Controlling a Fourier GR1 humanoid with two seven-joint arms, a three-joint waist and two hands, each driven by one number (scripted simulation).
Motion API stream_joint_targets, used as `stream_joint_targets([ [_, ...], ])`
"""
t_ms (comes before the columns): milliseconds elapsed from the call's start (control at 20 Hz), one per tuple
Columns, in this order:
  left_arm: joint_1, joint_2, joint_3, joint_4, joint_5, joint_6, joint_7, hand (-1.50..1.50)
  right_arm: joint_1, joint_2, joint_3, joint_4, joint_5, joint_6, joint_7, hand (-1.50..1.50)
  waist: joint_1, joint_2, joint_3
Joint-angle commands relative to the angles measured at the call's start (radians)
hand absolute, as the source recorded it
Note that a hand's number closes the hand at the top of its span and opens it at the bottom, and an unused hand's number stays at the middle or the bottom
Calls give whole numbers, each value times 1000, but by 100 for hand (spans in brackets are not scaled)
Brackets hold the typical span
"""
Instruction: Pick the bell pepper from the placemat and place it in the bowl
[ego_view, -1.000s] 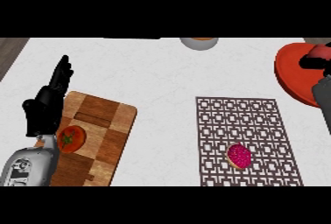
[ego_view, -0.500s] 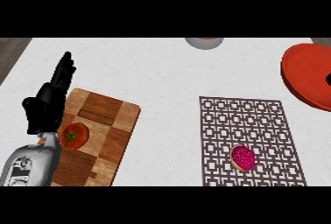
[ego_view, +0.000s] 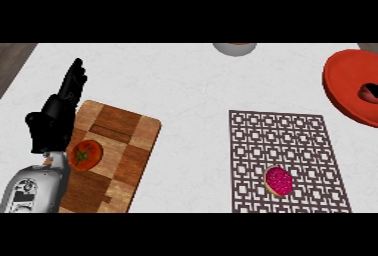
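A brown lattice placemat (ego_view: 310, 145) lies right of centre. On its lower part rests a small rounded magenta-red item with a pale rim (ego_view: 278, 180); nothing touches it. The red bowl (ego_view: 345, 95) sits at the right edge, partly cut off. A small dark red shape (ego_view: 367, 92) shows inside it, and I cannot tell what it is. My left hand (ego_view: 53, 120) rests at the far left, open, fingers pointing up, beside the cutting board. My right hand shows only its black fingertips, at the right edge over the red bowl.
A wooden cutting board (ego_view: 122, 150) lies at the left with a red tomato (ego_view: 83, 155) on it, close to my left wrist. A grey bowl (ego_view: 235, 48) peeks in at the top edge. White countertop lies between board and placemat.
A dark hand shape that stood over the red bowl at the right edge a second ago has mostly left the view, with only its fingertips still showing. The left hand stays still. The magenta item has not moved.
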Motion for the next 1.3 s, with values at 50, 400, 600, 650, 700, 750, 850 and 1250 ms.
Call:
stream_joint_targets([
  [50, -7, 32, 23, -25, 18, -26, 44, 0, 42, 17, -109, -35, -126, 3, -200, -150, -9, -7, -1],
  [400, 24, 21, 19, -30, 6, -15, 39, 0, 59, -71, -202, 1, -242, 160, -297, -150, -26, -17, -5],
  [600, 28, 5, 28, 47, -8, 7, -32, 0, 127, -56, -253, -22, -329, 234, -405, -150, -46, -22, -7],
  [650, 43, 27, 47, 10, 14, -15, -10, 0, 170, -14, -261, -44, -358, 262, -439, -150, -53, -27, -8],
  [700, 58, 20, 46, 12, 8, -5, -34, 0, 166, -31, -263, -71, -376, 298, -428, -150, -58, -30, -9],
  [750, 89, -22, -6, -80, -39, 37, 39, 0, 193, -38, -267, -84, -390, 317, -439, -150, -57, -32, -9],
  [850, -2, 10, 21, 18, -34, 14, 39, 0, 233, 9, -263, -113, -424, 348, -484, -150, -64, -31, -9],
  [1250, 70, -12, 25, -13, -43, 31, -9, 0, 453, 152, -157, -437, -493, 452, -426, -150, -69, -34, -11],
])
